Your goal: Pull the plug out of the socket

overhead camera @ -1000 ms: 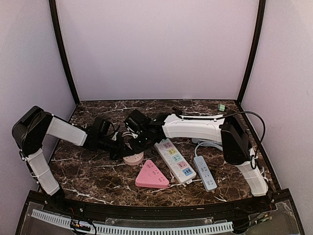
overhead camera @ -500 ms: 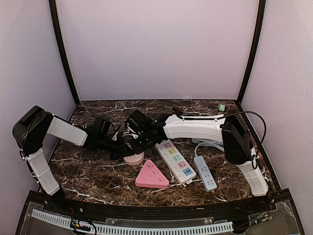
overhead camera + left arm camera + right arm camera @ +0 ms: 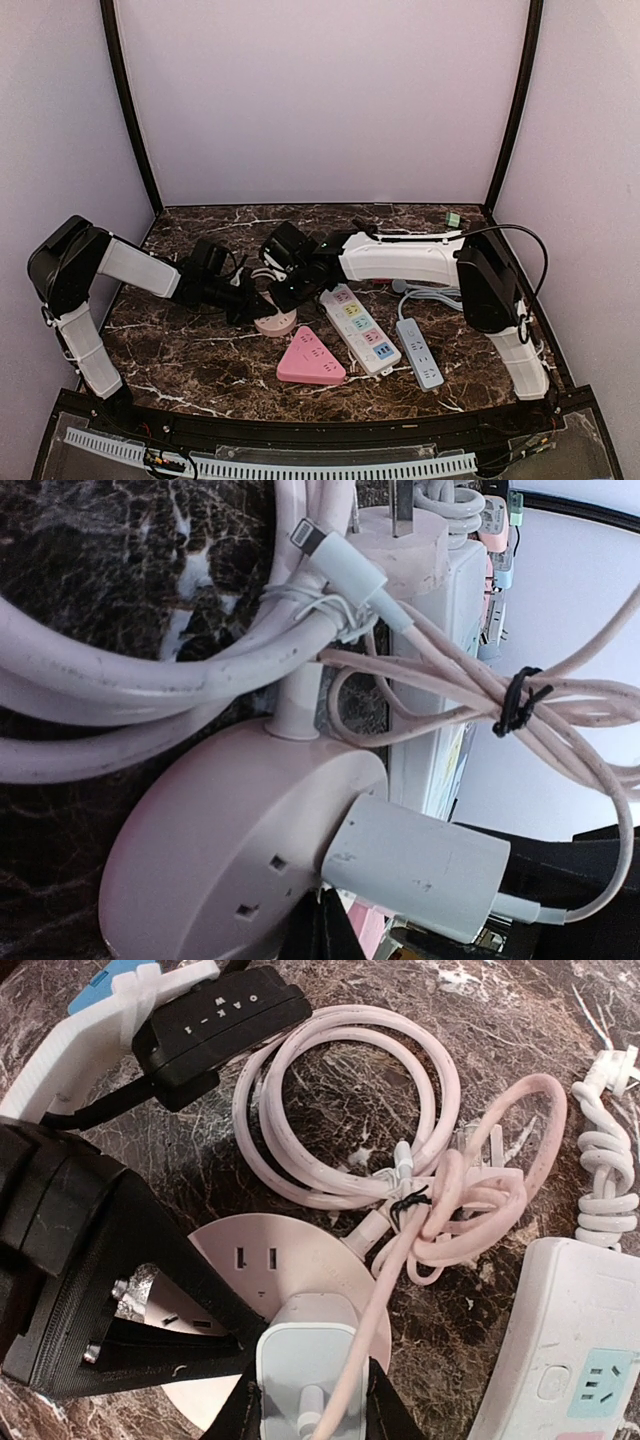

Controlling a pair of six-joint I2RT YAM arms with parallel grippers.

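A round pink socket (image 3: 272, 323) lies left of the table's centre. A white plug (image 3: 305, 1355) with a pink cable stands in its face, and no prongs show. My right gripper (image 3: 308, 1400) is shut on the plug, one finger on each side. In the top view it (image 3: 285, 293) hides the plug. My left gripper (image 3: 325, 930) is shut, its tips resting on the socket's face (image 3: 210, 860) beside the plug (image 3: 415, 865). In the top view it (image 3: 250, 308) reaches in from the left.
A white power strip with coloured outlets (image 3: 358, 328), a pink triangular socket (image 3: 309, 358) and a grey strip (image 3: 419, 352) lie right of the round socket. Coiled pink cable (image 3: 350, 1110) and a white coiled cord (image 3: 605, 1160) lie just behind it.
My right arm has barely moved. Both grippers stay at the round socket, and the plug remains in it.
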